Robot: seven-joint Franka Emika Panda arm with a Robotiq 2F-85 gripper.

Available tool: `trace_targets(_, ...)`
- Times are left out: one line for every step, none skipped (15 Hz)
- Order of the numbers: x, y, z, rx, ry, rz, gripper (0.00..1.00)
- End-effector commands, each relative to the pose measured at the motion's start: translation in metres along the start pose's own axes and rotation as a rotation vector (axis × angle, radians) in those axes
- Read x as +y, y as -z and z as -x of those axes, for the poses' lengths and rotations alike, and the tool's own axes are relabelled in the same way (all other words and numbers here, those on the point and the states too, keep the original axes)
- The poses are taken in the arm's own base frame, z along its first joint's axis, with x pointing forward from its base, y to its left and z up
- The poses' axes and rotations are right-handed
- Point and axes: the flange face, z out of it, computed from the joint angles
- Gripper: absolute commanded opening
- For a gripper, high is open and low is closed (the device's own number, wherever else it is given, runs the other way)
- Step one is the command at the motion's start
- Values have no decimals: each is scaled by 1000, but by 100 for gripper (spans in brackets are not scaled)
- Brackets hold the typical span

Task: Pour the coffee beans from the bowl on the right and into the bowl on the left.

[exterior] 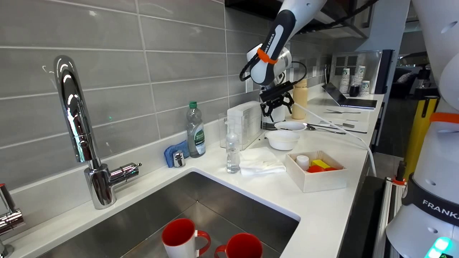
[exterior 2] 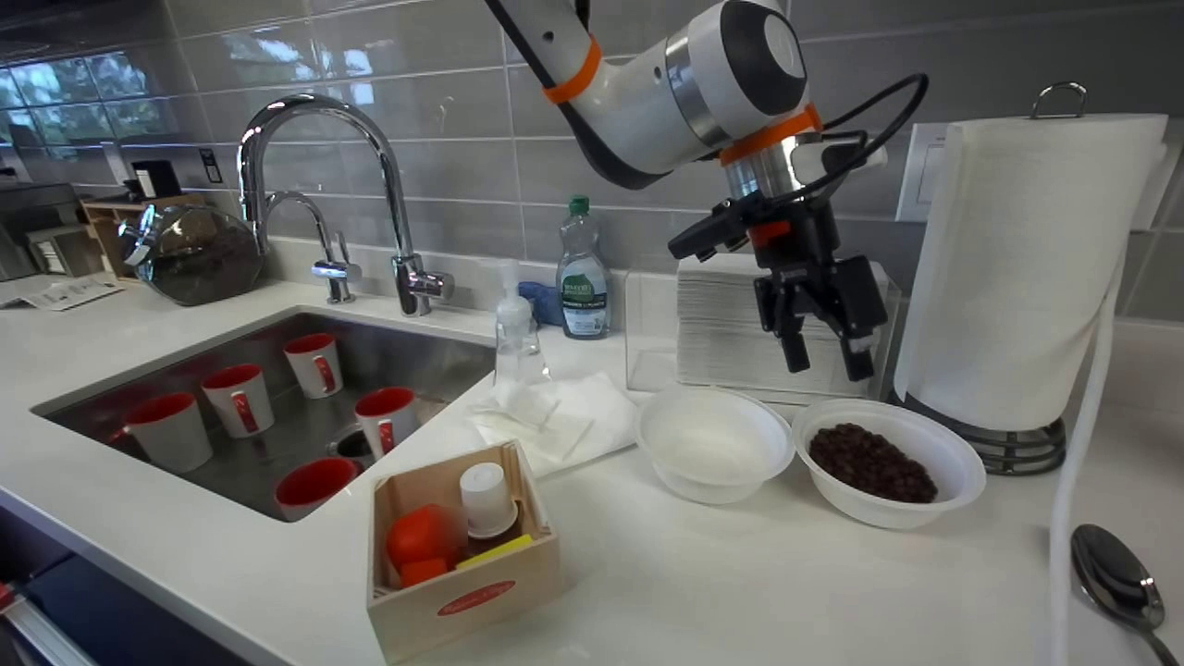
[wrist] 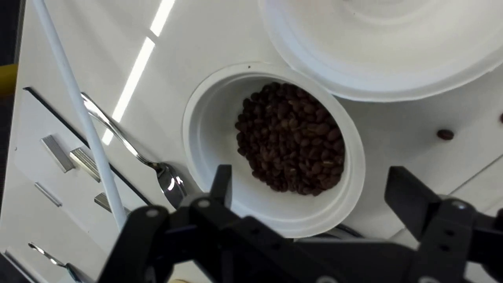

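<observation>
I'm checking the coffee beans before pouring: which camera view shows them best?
The wrist view: it looks down into the bowl, so single coffee beans can be told apart. In an exterior view they form a smaller dark heap; in an exterior view only a dark sliver, probably them, shows beyond the nearer bowl.

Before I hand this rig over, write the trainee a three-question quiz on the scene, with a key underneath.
1. Multiple choice. Where are most of the coffee beans?
A) in the wooden box
B) in the white bowl nearest the paper towel roll
C) in the clear pump bottle

2. True or false. The jaws are shut on that bowl.

3. Short answer. What colour are the insides of the mugs in the sink?

Key
1. B
2. False: the jaws stand open and hold nothing.
3. Red
</observation>
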Motion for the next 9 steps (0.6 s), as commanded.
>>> trace_targets(3, -19, -8, -9, -30, 20, 100)
trace_targets(5, -23, -8, -10, -39, 23, 100)
trace_targets(6, -26, -7, -20, -51, 14, 100)
trace_targets(5, -28, -6, -9, -65, 4, 100)
trace_targets(3, -30, -6, -7, -82, -12, 100)
trace_targets(0, -29, -6, -8, -103, -30, 100)
trace_targets(-3, -25, -7, -11, -129, -59, 100)
trace_targets(-6, -22, -8, -14, -151, -82, 100)
trace_targets(-10, -18, -9, -7, -164, -100, 100)
